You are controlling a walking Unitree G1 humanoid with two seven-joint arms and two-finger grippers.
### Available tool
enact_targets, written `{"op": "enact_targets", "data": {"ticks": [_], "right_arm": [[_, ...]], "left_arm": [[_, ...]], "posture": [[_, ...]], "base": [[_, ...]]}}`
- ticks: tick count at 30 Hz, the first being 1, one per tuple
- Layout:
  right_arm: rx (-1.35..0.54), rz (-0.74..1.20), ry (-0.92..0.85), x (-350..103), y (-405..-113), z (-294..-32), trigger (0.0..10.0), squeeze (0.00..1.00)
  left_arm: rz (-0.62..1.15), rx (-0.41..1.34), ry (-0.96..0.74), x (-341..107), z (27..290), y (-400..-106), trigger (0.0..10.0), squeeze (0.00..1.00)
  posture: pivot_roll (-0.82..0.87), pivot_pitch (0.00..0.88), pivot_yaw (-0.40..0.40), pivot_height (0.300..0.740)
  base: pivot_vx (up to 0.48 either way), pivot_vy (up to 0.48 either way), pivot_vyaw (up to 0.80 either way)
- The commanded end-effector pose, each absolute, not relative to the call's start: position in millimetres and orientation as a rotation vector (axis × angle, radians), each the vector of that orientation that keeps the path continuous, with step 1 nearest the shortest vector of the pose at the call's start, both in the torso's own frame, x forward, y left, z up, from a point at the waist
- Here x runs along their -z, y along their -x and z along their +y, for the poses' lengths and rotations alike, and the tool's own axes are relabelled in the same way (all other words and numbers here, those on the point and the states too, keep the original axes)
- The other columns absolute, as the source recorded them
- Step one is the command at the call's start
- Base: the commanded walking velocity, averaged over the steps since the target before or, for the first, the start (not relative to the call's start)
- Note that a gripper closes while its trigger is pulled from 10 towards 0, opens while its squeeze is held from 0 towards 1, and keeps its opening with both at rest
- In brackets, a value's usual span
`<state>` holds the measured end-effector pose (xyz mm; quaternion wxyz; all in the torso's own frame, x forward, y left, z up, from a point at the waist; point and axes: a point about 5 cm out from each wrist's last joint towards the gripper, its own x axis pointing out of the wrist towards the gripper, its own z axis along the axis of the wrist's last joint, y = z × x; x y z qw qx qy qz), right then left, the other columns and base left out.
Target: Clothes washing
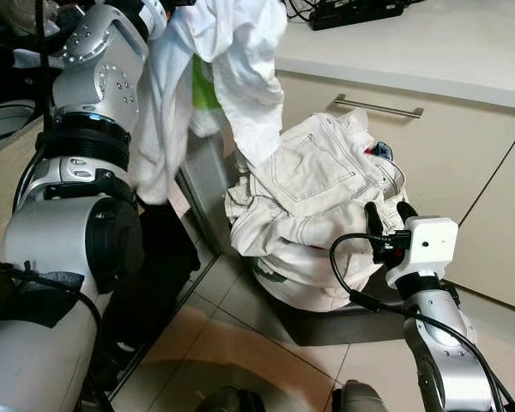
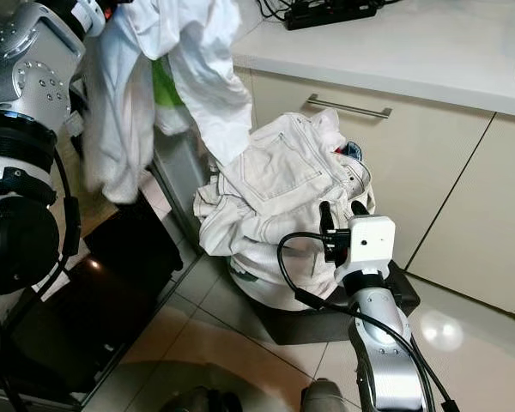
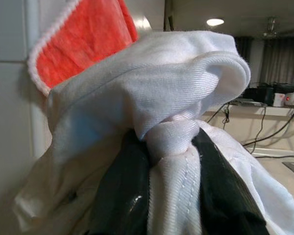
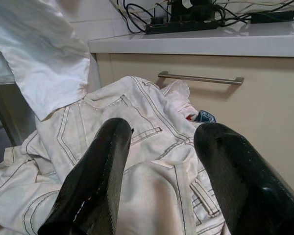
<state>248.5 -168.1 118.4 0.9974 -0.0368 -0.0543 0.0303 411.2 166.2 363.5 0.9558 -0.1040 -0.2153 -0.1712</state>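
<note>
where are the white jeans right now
The white jeans lie heaped on the laundry basket below the counter drawer handle, just ahead of the open right claw.

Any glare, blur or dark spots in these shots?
Right eye view: a bright glare spot on the floor tile. Right wrist view: the hanging white garment is blurred. Left wrist view: the two black fingers are soft, close to the lens. Left eye view: sharp.

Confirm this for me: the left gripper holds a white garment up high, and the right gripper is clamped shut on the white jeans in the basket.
Not quite. The right gripper is open, its jaws spread just above the white jeans, gripping nothing; the right wrist view shows this. The rest holds: the left gripper is shut on the white garment, held high above the basket.
</note>
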Motion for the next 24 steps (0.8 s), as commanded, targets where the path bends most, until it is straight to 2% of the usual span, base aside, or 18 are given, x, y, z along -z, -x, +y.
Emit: {"op": "enact_targets", "data": {"ticks": [1, 11, 15, 24], "right_arm": [[-0.074, -0.113, 0.074, -118.0, -249.6, -163.7, 10.0, 0.00], [-0.074, -0.110, 0.091, -116.8, -250.5, -162.1, 10.0, 0.00], [-0.078, -0.110, 0.098, -116.5, -250.3, -162.3, 10.0, 0.00], [-0.096, -0.107, 0.114, -117.3, -257.2, -165.0, 10.0, 0.00]], "left_arm": [[-0.526, 0.356, 0.203, -390.3, 169.0, -403.6, 0.0, 0.00], [-0.463, 0.280, 0.133, -378.8, 177.2, -408.8, 0.0, 0.00], [-0.408, 0.209, 0.110, -359.3, 191.8, -411.2, 0.0, 0.00], [-0.420, 0.147, 0.103, -355.6, 211.8, -405.9, 0.0, 0.00]], "posture": [[-0.32, 0.000, 0.186, 0.723], [-0.32, 0.000, 0.192, 0.723], [-0.31, 0.000, 0.184, 0.723], [-0.29, 0.000, 0.159, 0.723]], "base": [[0.000, 0.000, 0.00], [0.000, 0.000, 0.00], [0.000, 0.000, 0.66], [0.000, 0.000, 0.60]]}}
